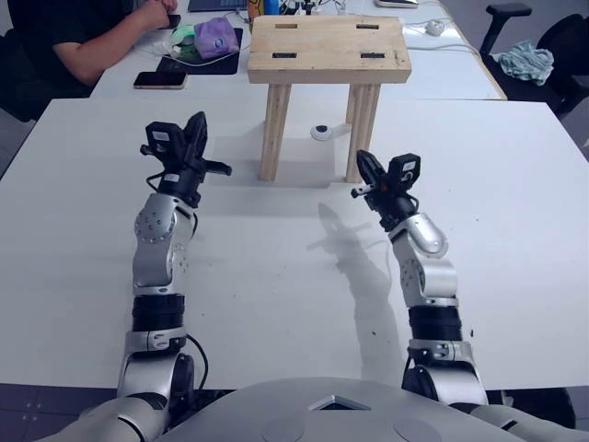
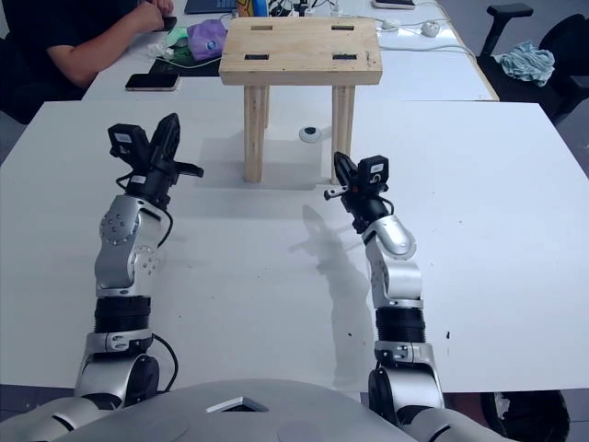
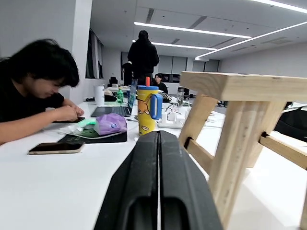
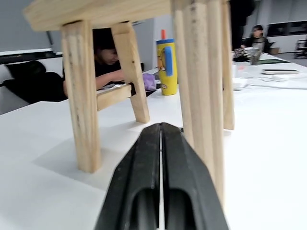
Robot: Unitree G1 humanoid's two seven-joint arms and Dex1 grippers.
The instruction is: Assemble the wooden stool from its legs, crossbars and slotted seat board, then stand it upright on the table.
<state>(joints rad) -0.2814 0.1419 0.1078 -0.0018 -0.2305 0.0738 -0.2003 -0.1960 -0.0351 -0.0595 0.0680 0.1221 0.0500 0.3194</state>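
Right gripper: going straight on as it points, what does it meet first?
Probably the stool's near leg: the shut right gripper aims just beside it, so it may graze it or slip under the seat; depth unclear.

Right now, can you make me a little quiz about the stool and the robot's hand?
1. True or false: the wooden stool is lying on its side.
2. Pick one. The left gripper is: A open, B shut on a stool leg, C shut and holding nothing.
3. Fill the gap: the seat board shows ___ slots on top.

Key: 1 false, it stands upright on the table. 2 C. 3 four.
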